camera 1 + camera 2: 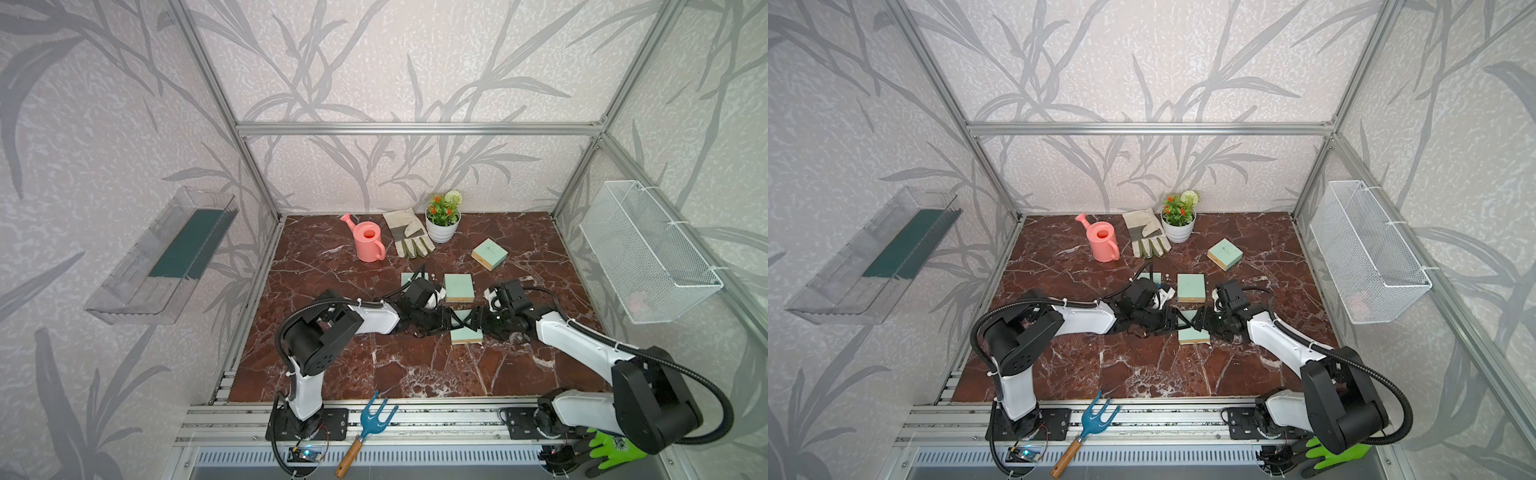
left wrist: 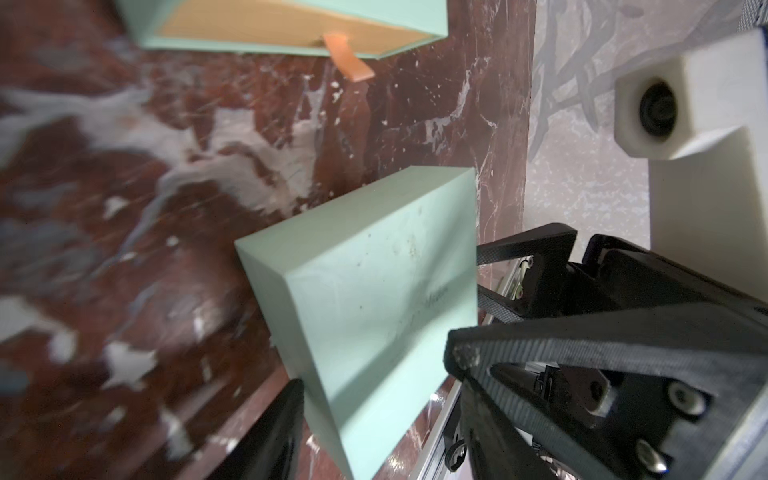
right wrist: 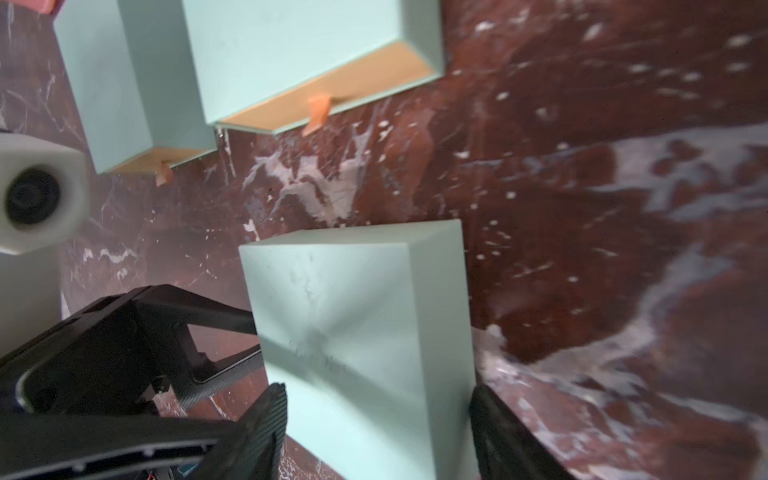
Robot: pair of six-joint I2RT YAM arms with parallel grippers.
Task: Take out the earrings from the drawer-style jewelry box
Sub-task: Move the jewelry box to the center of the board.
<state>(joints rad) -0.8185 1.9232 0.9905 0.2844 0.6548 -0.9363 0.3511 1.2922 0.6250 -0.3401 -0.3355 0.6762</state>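
Left gripper (image 2: 374, 374) low, level, straddles box (image 2: 374, 266), contact unclear; right gripper (image 3: 376, 399) opposite, facing it, pinches box sides.

Polished red-brown marble, veined white and faintly glossy, forms the tabletop (image 1: 332, 365). The mint box (image 2: 374, 291) is smooth, matt card, lightly scuffed. A drawer front (image 3: 353, 87) shows tan, kraft-like paper with an orange ribbon tab (image 3: 318, 114). The black fingers (image 2: 582, 332) look matt and finely woven. Along the far edge stand a watering can (image 1: 368, 243) of smooth pink plastic, a pale cloth glove (image 1: 407, 232) and a ribbed white pot (image 1: 441, 230). The frame (image 1: 415, 128) is brushed metal, the basket (image 1: 648, 257) white wire mesh, the tray (image 1: 137, 270) clear plastic, and the blue fork (image 1: 368, 422) has a wooden handle.
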